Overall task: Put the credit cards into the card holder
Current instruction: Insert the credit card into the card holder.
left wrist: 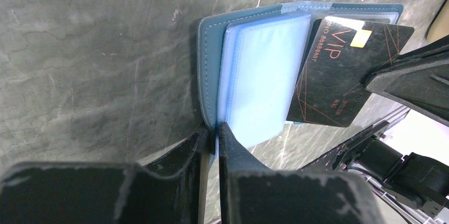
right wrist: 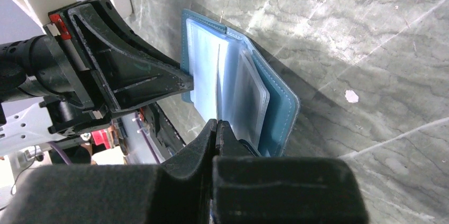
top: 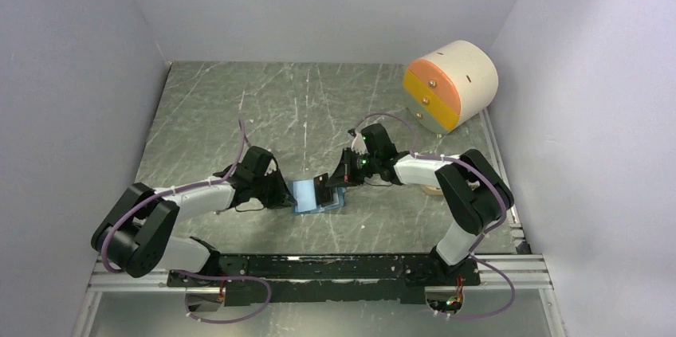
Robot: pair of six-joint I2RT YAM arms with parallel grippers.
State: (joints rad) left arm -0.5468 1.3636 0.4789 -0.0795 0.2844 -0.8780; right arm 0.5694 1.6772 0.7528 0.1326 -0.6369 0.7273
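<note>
Card holder (top: 309,195), credit card (left wrist: 328,81) in jaws; drum (top: 458,82) apart

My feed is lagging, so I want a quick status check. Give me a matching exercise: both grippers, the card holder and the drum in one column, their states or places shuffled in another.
1 left gripper
2 right gripper
3 card holder
4 drum

A far right of the table
B shut on the black card
C open, clear sleeves showing
D shut on the card holder's edge

Pairs: 1-D, 2-B, 3-C, 4-A
</note>
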